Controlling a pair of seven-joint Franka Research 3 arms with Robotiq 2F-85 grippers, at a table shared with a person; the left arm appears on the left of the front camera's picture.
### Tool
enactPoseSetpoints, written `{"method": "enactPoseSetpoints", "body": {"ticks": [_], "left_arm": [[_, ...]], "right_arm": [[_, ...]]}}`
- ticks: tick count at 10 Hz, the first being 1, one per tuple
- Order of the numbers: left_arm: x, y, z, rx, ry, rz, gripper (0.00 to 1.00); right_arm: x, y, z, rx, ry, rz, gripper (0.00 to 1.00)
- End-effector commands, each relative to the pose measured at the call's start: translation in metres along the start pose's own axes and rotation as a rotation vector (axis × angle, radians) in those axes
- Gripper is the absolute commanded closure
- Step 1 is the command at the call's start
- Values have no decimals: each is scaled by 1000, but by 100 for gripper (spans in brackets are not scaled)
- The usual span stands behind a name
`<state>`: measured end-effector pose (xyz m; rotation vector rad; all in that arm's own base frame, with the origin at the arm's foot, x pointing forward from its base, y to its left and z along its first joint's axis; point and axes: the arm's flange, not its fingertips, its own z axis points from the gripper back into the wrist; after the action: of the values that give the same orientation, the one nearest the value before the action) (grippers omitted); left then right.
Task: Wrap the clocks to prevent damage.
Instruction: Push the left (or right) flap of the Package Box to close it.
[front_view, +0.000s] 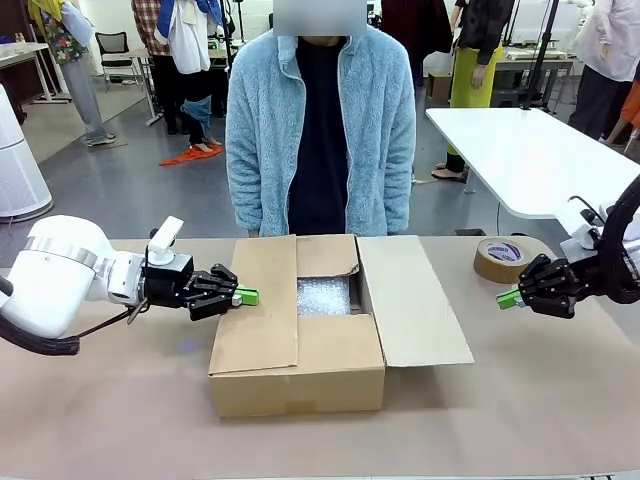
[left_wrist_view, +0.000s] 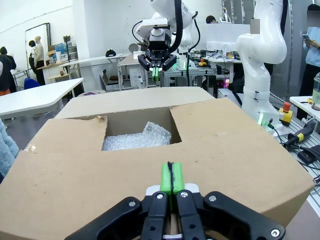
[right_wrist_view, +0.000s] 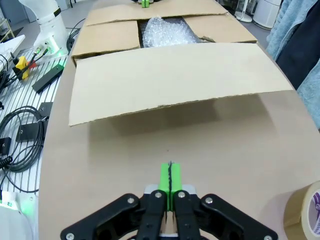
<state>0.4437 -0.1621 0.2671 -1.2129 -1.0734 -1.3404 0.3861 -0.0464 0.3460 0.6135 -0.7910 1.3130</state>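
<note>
Cardboard box (front_view: 297, 392) (flaps part open); crinkled clear bubble wrap (front_view: 324, 296) inside

A: Box (front_view: 297, 375)?
B: Was matt brown cardboard, edges rough.
A: Wrap (front_view: 323, 296)?
B: Was clear bubbled plastic, glossy.
A: Tape (front_view: 492, 270), table (front_view: 520, 400), jacket (front_view: 260, 140)?
B: Tape looked smooth; table was matt; jacket was fuzzy fleece cloth.

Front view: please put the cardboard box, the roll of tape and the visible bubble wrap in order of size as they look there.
1. Cardboard box, by far the largest.
2. Roll of tape and the bubble wrap showing inside the box: they look about alike, so I do not rank them.
</note>
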Motion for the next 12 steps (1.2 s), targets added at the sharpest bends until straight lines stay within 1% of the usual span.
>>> {"method": "enactPoseSetpoints", "body": {"ticks": [1,2,4,5,6,7,9,11,12], "left_arm": [[-1,1,0,24,-1,9,100],[-1,1,0,24,-1,9,100],[-1,1,0,24,-1,9,100],[-1,1,0,24,-1,9,100],[-1,1,0,24,-1,9,100],[-1,1,0,24,-1,9,100],[-1,1,0,24,-1,9,100],[-1,1,0,24,-1,9,100],[-1,1,0,24,-1,9,100]], "right_arm": [[4,1,9,-7,-9,1,99],[0,0,0,0,0,0,99],[-16,-9,-35,73,12,-32,99],[-19,-14,-46,86,20,-39,99],[-23,-20,-55,97,6,-49,99],[-27,-22,-64,116,-36,-49,99],[-32,-35,-76,124,-244,-62,99],[-36,-37,-87,124,-377,-37,99],[-37,-39,-91,130,-406,-35,99]]}}
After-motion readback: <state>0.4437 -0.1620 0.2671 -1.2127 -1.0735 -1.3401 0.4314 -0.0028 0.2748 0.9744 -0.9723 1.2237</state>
